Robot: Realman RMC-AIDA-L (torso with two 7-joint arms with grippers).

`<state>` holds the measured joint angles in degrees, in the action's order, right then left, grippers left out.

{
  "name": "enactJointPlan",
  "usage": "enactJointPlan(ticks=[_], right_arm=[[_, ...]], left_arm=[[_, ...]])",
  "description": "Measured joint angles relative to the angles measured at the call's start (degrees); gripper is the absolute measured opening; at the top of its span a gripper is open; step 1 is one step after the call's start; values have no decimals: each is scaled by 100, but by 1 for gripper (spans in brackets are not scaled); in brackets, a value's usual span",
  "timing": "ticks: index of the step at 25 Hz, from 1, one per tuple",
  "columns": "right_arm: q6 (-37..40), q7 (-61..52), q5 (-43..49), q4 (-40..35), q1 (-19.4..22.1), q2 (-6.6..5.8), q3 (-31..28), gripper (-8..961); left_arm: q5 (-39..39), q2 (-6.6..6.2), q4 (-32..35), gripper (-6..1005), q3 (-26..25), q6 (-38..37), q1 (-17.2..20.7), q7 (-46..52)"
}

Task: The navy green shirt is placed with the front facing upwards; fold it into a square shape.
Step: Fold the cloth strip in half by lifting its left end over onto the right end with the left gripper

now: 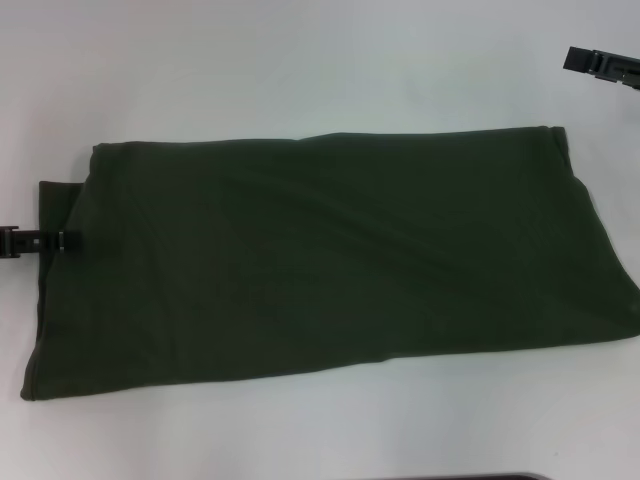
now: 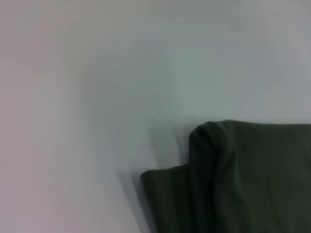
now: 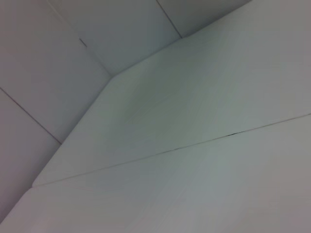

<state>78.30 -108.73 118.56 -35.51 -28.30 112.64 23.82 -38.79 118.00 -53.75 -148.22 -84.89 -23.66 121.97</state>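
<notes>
The navy green shirt (image 1: 320,260) lies flat on the white table (image 1: 300,60), folded into a long band running left to right with only plain green fabric showing. No lettering or neck is visible. My left gripper (image 1: 40,241) sits low at the shirt's left end, touching or just over a lower layer that sticks out there. The left wrist view shows that layered corner of the shirt (image 2: 252,179) but none of my fingers. My right gripper (image 1: 603,66) hovers at the far right, apart from the cloth.
White tabletop (image 1: 300,430) surrounds the shirt in front and behind. The shirt's right end reaches the head view's right border. The right wrist view shows only the table corner (image 3: 194,121) with a seam, and wall panels beyond.
</notes>
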Motion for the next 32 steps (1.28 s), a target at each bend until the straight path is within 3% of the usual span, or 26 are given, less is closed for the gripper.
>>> enactJointPlan(ticks=[7, 18, 32], right_arm=[[-8, 0, 0, 0, -10, -10, 0, 923], [-25, 1, 0, 0, -15, -22, 0, 922], [-53, 8, 0, 6, 23, -22, 0, 922]], left_arm=[[265, -11, 14, 906, 21, -79, -120, 163], [781, -201, 286, 906, 32, -246, -534, 637], [1065, -267, 353, 905, 35, -233, -691, 988]])
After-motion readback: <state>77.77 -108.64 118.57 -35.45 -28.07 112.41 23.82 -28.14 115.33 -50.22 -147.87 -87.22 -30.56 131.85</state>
